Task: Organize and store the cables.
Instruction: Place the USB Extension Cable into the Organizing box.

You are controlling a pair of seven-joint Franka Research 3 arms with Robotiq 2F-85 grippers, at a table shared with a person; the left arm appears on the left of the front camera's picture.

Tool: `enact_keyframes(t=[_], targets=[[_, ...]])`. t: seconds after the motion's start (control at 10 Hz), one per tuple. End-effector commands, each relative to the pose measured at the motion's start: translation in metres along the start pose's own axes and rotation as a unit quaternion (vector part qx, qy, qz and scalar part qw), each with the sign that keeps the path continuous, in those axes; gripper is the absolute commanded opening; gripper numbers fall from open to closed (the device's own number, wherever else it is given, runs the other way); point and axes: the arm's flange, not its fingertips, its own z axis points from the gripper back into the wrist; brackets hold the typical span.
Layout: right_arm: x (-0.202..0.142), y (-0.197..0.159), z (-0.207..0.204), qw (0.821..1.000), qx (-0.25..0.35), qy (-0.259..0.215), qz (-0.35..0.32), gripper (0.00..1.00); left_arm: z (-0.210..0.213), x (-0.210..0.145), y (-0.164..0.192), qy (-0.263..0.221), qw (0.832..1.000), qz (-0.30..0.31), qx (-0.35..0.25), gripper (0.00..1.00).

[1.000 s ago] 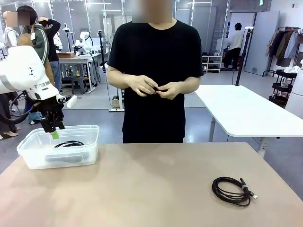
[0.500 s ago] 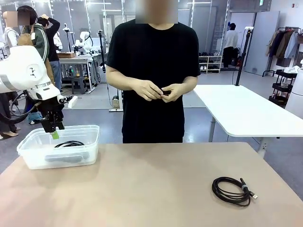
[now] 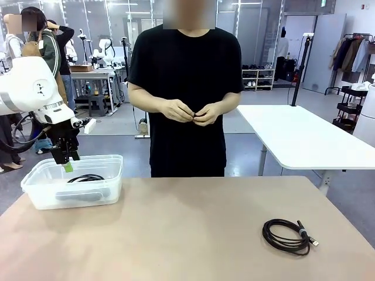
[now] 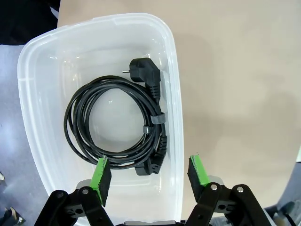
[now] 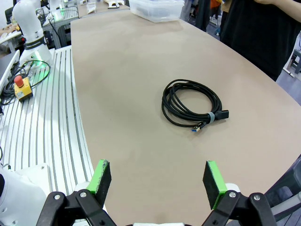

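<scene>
**A:** What lies nearest?

**B:** The near coil [image 3: 287, 235], a thin black cable wound round and flat on the table [image 3: 176, 246], toward the front right. A small grey band pinches the loops together beside the connector ends.

**A:** And the right gripper?

**B:** The right gripper [image 5: 157, 165] hangs over bare tabletop. Its green pads stand wide apart with nothing between them. The near coil sits beyond its fingertips, well apart from them.

**A:** Farther back?

**B:** A clear bin [image 3: 35, 193] stands on the table's left side. The binned coil [image 4: 75, 117] lies flat on the bin's floor. It is a thicker black cord with a mains plug [image 4: 143, 70] at one end and a blocky connector at the other, and a grey strap [image 4: 157, 118] binds its loops.

**A:** Is the left gripper on it?

**B:** No. The left gripper [image 3: 63, 159] hangs above the bin, pointing down, and it is clear of the cord. Its pads are spread and hold nothing. From the wrist camera, one pad lines up over the bin's inside and the other over the tabletop just outside its rim.

**A:** And at the far side?

**B:** A person [image 3: 186, 76] in a black T-shirt stands behind the table. Both hands [image 3: 177, 110] are brought together at the waist. The fingers meet on something small and dark, and I cannot tell what it is.
</scene>
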Motion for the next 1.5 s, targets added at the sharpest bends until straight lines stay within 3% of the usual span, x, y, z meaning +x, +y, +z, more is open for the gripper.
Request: enact_keyframes(t=[0.0, 0.5, 0.7, 1.0, 1.3, 1.4], targets=[[0.003, 0.000, 0.001, 1.000, -0.003, -0.006, 0.001, 1.00, 0.000, -0.002, 0.000, -0.007, 1.000, -0.001, 0.000, 0.83], [0.000, 0.000, 0.000, 1.000, 0.000, 0.000, 0.000, 1.00, 0.000, 0.000, 0.000, 0.000, 1.000, 0.000, 0.000, 0.84], [0.073, -0.005, -0.015, 0.993, 0.038, 0.106, 0.046, 1.00, 0.017, -0.019, -0.040, -0.073, 0.997, 0.019, 0.011, 0.84], [0.147, -0.021, -0.054, 0.968, 0.040, 0.247, 0.011, 1.00, 0.034, -0.033, -0.125, -0.205, 0.977, 0.050, 0.012, 0.84], [0.181, -0.022, -0.118, 0.943, -0.006, 0.324, -0.072, 1.00, 0.043, -0.037, -0.201, -0.283, 0.956, 0.076, 0.025, 0.84], [0.182, -0.023, -0.135, 0.931, -0.039, 0.349, -0.099, 1.00, 0.042, -0.033, -0.219, -0.286, 0.954, 0.084, 0.038, 0.84]])
